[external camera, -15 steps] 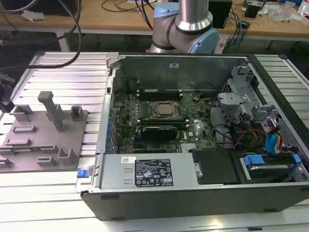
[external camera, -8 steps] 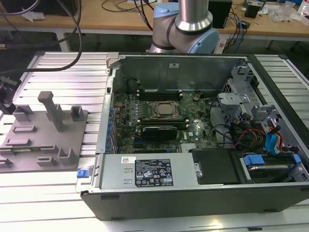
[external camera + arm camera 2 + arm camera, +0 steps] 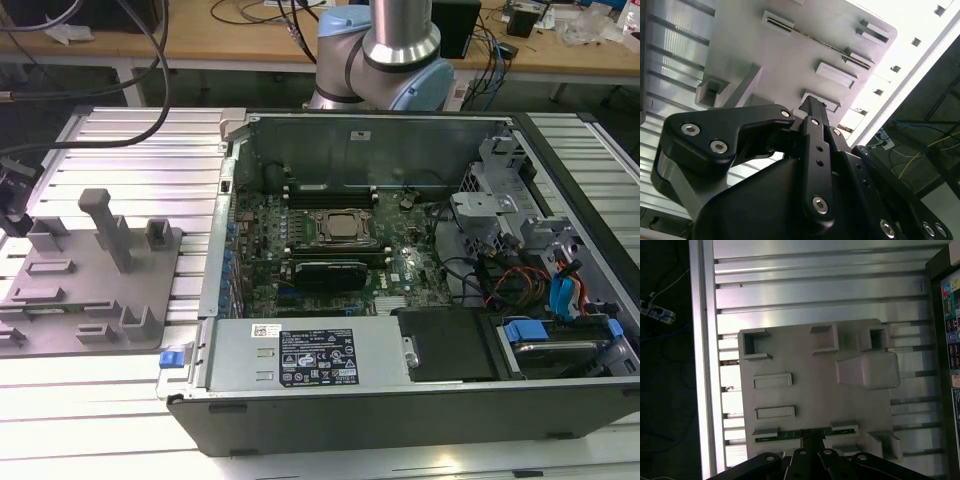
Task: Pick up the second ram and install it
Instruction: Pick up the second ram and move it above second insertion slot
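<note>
One ram [image 3: 780,436] is being kept on edge in slots of the grey tray [image 3: 810,395], likely so it can be grabbed from above. The gripper [image 3: 812,437] is being held over its middle; it is shut. The tray is being carried by a ribbed metal bench [image 3: 815,290].

Tray [image 3: 815,390] is looking plain matte grey, the ram stick [image 3: 782,435] is showing dark green, and the hand [image 3: 812,442] is coming across all black. The worktop [image 3: 130,130] is gleaming silver with ribbed stripes, the motherboard [image 3: 400,270] is looking green, and the little clip [image 3: 172,357] is popping bright blue.
</note>
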Controlling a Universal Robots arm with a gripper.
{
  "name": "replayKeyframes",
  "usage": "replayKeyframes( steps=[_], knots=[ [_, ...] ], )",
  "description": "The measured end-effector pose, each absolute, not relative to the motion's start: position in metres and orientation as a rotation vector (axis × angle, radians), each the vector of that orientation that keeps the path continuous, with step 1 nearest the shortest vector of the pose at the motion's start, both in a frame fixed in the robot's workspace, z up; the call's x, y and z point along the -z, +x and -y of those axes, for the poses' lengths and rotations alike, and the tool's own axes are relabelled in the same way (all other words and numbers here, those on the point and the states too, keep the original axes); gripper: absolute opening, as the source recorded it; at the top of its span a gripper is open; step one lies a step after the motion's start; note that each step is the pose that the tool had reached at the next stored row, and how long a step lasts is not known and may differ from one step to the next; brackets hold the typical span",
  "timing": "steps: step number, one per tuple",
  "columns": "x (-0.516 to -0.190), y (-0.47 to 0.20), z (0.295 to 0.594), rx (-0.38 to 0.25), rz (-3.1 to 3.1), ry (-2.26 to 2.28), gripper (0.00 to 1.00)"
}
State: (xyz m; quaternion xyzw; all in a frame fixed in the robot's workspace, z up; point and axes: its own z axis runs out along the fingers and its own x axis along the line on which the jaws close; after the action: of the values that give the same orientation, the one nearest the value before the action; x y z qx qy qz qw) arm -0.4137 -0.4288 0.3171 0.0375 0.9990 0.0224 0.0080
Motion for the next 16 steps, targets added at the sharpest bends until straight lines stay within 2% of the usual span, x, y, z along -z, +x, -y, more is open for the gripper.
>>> replayKeyframes(
  steps=[3,10,16],
  knots=[
    [-0.3171,-0.4137,0.4288,-0.07,-3.123,0.114,0.08],
    [-0.3144,-0.4137,0.4288,-0.053,-3.105,-0.415,0.08],
    [-0.3129,-0.4137,0.4288,-0.047,-3.061,-0.682,0.08]
  ],
)
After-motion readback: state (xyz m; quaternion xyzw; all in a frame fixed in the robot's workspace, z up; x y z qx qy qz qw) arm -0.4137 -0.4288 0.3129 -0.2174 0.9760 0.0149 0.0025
